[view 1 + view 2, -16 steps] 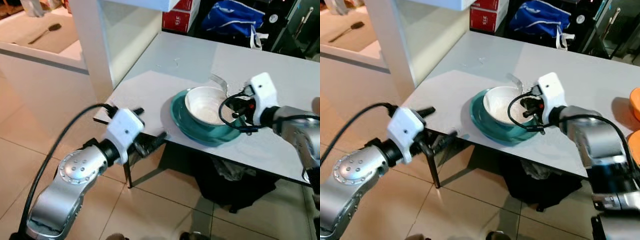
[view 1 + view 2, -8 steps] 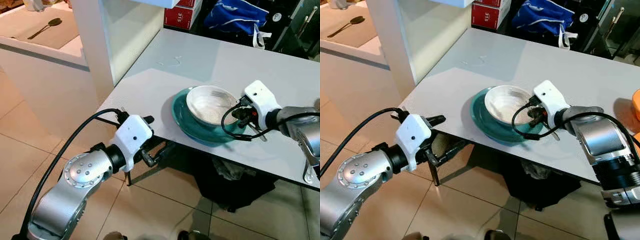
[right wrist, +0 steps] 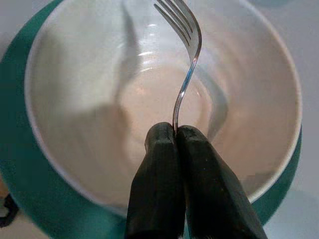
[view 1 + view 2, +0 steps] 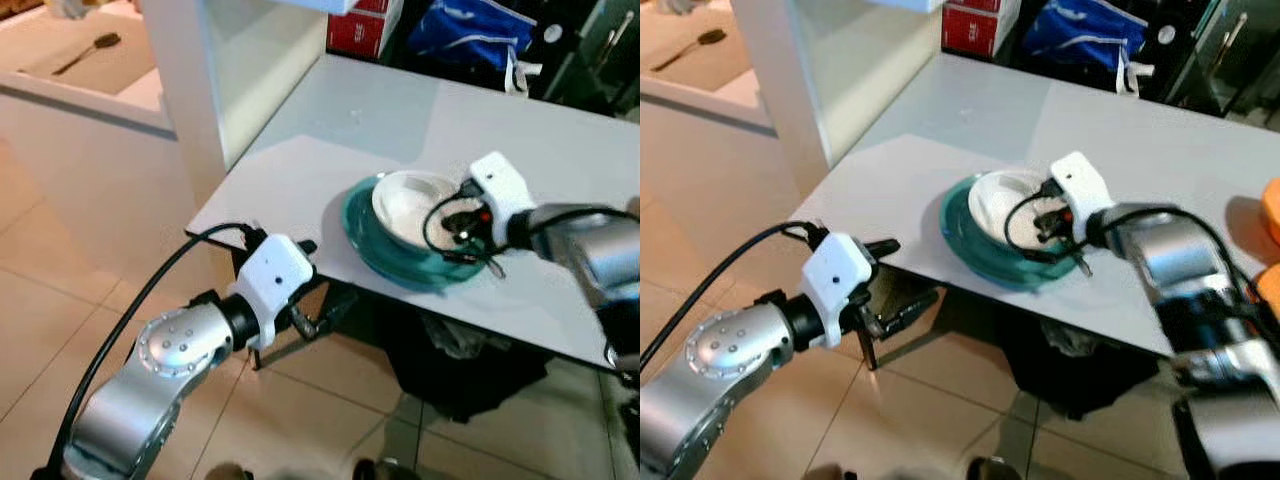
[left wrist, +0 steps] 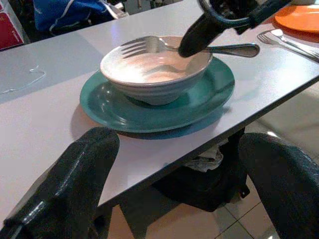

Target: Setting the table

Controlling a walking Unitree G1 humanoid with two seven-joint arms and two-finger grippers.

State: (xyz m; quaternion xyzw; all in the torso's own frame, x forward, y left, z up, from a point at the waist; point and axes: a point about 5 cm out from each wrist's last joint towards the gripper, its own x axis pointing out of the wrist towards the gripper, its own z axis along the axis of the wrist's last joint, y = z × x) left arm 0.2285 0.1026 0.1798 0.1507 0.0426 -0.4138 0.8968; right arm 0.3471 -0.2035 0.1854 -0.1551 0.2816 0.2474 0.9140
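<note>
A white bowl [image 4: 408, 203] sits on a teal plate [image 4: 372, 250] near the front edge of the pale grey table [image 4: 300, 170]. My right gripper [image 3: 175, 132] is shut on the handle of a silver fork [image 3: 187, 69]. It holds the fork over the bowl's right rim, tines reaching across the bowl's hollow. In the left wrist view the fork [image 5: 149, 45] lies level across the bowl's top. My left gripper [image 4: 312, 305] hangs open just below and in front of the table's edge, nothing between its fingers [image 5: 79, 174].
An orange plate [image 5: 299, 15] with another fork [image 5: 284, 40] beside it lies further right on the table. A white pillar [image 4: 185, 90] stands at the table's left. A red box [image 4: 360, 25] and blue bag [image 4: 470, 35] are behind. Tiled floor lies below.
My right gripper has lowered the fork a little over the bowl. The left arm has barely moved; the view shifted a little.
</note>
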